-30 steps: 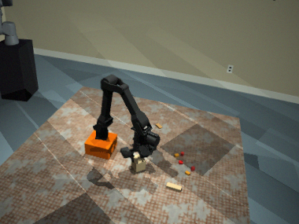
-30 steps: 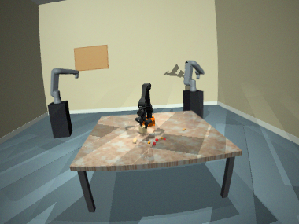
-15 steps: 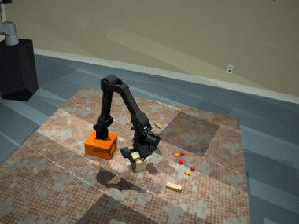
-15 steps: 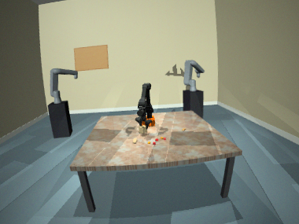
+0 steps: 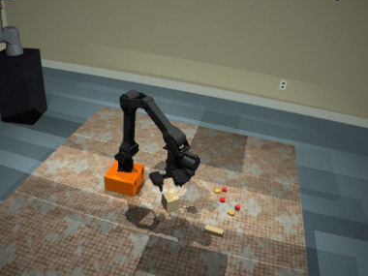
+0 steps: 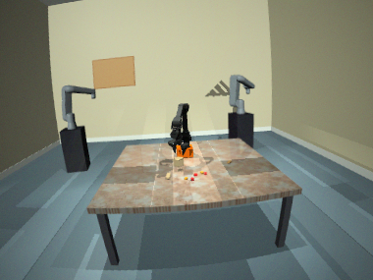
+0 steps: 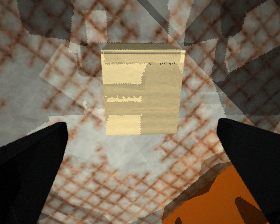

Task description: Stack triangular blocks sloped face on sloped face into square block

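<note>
Tool: gripper (image 5: pixel 169 185) (image 6: pixel 177 150) (image 7: pixel 142 124) released, fingers spread wide, nothing btwn them.
Tool pos: above block, tips apart from it; wrist cam shows a gap to each side of it.
Task pcs: the two triangular blocks sit tog. as one squarish tan block (image 5: pixel 170 200) (image 6: pixel 179 162) (image 7: pixel 142 95), on the table (image 5: pixel 73 224) (image 6: pixel 196 197), in front of the orange base (image 5: pixel 116 184) (image 6: pixel 189 153) (image 7: pixel 210 200) & apart from it.
Block top: looks flat; thin line runs along one edge in wrist cam.
Block ends: look abt even; exact match too fine to tell.
Arm: black arm (image 5: pixel 128 127) (image 6: pixel 184 116) rises from base, bends over, wrist low over block.
Stick: short tan bar (image 5: pixel 214 230) (image 6: pixel 168 176) lies flat, apart from block.
Red bits: 3 small red pcs, e.g. one red pc (image 5: pixel 237 207) (image 6: pixel 192 179), w/ the yellow ones, apart from block.
Yellow bits: 2 small, e.g. yellow pc (image 5: pixel 231 213) (image 6: pixel 186 179).
Far side pc: tiny orange-tan pc (image 6: pixel 229 161) on table, to the R of base in ext. view.
Bkgd: 2 grey arms, one on L stand (image 6: pixel 75 149), one on R stand (image 6: pixel 240 128) (image 5: pixel 21 83); tan board (image 6: pixel 114 72) on wall.
</note>
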Controlling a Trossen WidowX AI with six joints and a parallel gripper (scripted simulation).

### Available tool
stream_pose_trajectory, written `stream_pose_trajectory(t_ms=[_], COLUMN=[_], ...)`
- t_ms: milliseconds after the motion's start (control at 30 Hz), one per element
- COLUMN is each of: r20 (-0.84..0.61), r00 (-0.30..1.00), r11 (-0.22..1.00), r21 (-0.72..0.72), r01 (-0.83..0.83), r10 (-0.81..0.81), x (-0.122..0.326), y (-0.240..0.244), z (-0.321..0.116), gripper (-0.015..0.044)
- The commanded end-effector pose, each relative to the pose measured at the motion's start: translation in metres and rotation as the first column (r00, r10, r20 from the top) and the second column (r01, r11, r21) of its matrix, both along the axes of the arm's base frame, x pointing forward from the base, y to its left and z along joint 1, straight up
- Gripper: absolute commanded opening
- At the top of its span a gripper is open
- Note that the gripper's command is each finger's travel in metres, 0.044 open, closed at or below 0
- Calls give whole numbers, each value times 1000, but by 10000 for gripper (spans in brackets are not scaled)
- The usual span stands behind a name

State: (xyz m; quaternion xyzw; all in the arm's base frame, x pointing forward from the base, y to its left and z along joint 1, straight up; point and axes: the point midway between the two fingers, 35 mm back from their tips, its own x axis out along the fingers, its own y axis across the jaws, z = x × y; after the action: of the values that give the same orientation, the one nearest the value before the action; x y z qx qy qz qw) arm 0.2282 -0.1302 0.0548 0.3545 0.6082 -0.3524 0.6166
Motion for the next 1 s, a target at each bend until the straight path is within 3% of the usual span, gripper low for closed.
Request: stream_pose_trajectory(t_ms=[0, 967], r20=[12, 21], r00=[1000, 1000], r11=[1000, 1000], r21=[-6, -12], r01=[-1, 1], r10=[1, 0], x=[-5, -2], y=[3, 1], z=[56, 49], gripper=[440, 440])
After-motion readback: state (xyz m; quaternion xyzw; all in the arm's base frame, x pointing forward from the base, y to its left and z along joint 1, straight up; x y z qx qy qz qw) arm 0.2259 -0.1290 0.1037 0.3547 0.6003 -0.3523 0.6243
